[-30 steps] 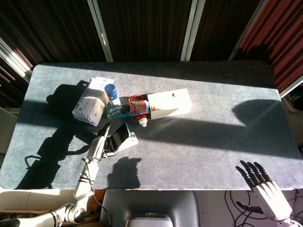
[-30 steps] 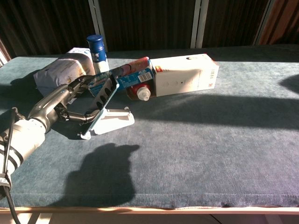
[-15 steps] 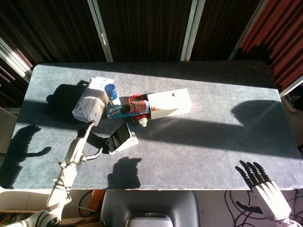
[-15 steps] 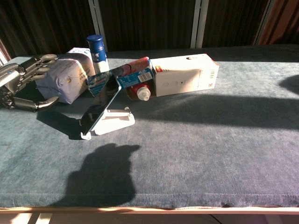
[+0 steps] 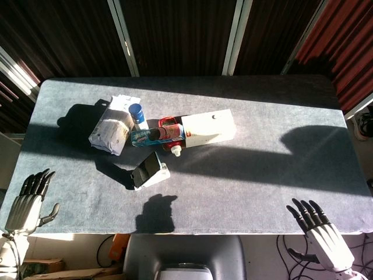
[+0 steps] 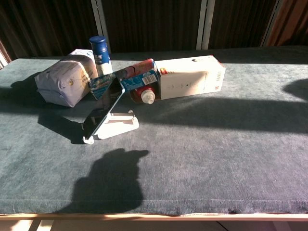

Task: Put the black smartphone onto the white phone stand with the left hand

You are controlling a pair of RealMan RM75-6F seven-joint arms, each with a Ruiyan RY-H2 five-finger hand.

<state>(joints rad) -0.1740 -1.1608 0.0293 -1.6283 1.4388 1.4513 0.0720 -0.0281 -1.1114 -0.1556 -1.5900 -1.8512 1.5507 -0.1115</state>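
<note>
The black smartphone (image 6: 103, 110) leans tilted on the white phone stand (image 6: 118, 125), its lower edge caught in the stand's front lip and its glossy flat face turned up and toward the robot's left. The stand is smooth white plastic with a flat base, sitting on the grey-blue felt-like table cover (image 6: 216, 144), whose nap is matte and slightly fuzzy. In the head view the smartphone (image 5: 150, 165) shows as a dark slab over the stand (image 5: 158, 172).

The left hand (image 5: 26, 198) is off the table at its near left corner, well apart from the stand, its black jointed fingers spread and holding nothing. The right hand (image 5: 320, 230) hangs beyond the near right edge, dark fingertips fanned apart and empty. Neither hand shows in the chest view.

Just behind the stand lies a cluster of packages. A crinkled grey-white soft bag (image 6: 65, 79) sits plump on its side. Behind it stands a blue-capped cylindrical bottle (image 6: 99, 48). A blue carton (image 6: 127, 79), long and rectangular with printed faces, lies tilted on a red bottle with a white cap (image 6: 143, 94). To the right of these rests a white cardboard box (image 6: 190, 77), rectangular, lying on its long side, touching the red bottle.

Strong sunlight cuts hard-edged shadows across the cover.
</note>
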